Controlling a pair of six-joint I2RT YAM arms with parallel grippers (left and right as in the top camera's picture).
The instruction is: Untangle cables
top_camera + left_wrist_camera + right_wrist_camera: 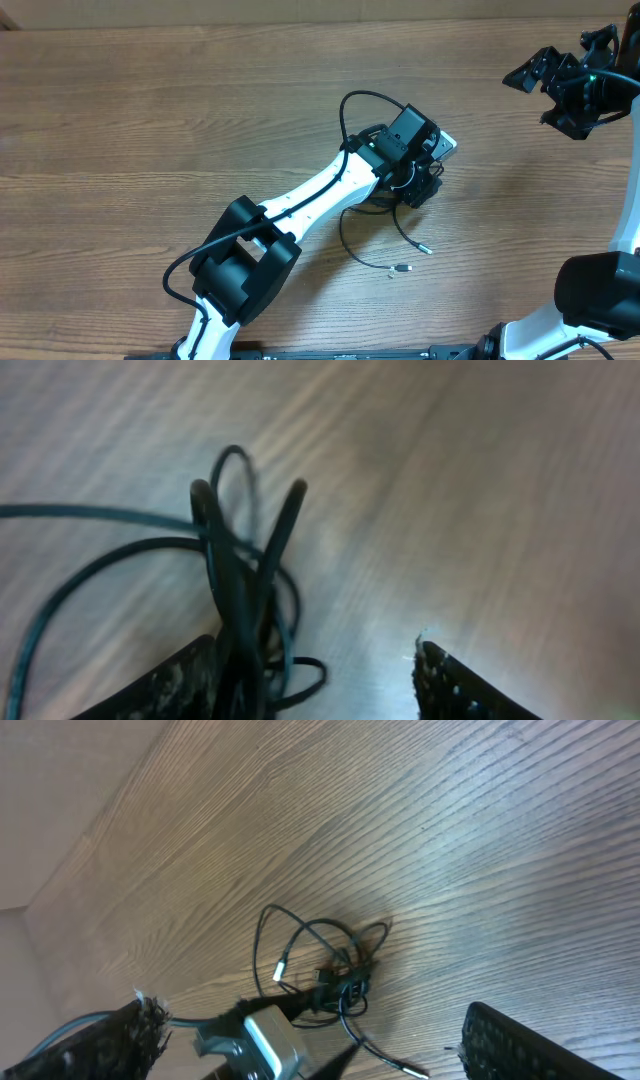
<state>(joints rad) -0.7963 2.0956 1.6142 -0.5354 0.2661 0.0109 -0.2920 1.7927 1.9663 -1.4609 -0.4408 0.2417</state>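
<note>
— Left wrist view, nearest first: the left fingers [165, 685] stand apart at the bottom of the frame. The cables [235, 570] rise in a knot right against the inner face of one of them, and nothing is clamped. Which strand would you take?
— Not the bundle. Several loops cross there, so closing on the lot would, I think, only lift the whole knot. I'd shift sideways until a single outer loop sits between the fingers, then close.
— It's blurred just there; I can't tell which strand lies on top.
— Then go by the overhead. The tangle sits about the middle of the bench [150, 100], half under the left arm [320, 190], with two loose plug ends [403, 267] trailing toward the near edge. Those are the sensible starting point: a free end can be drawn out through a loop, a middle can't.
— And the other arm?
— Farther off, the right fingers [520, 1040] hang wide apart with nothing in them, up over the far right corner of the bench, well apart from the tangle. Its camera looks down on the knot.
— So it does no work at present.
— My judgement: bring it down to pin the coil while the left draws one end slowly, low along the bench, stopping if the knot starts to follow.
</note>
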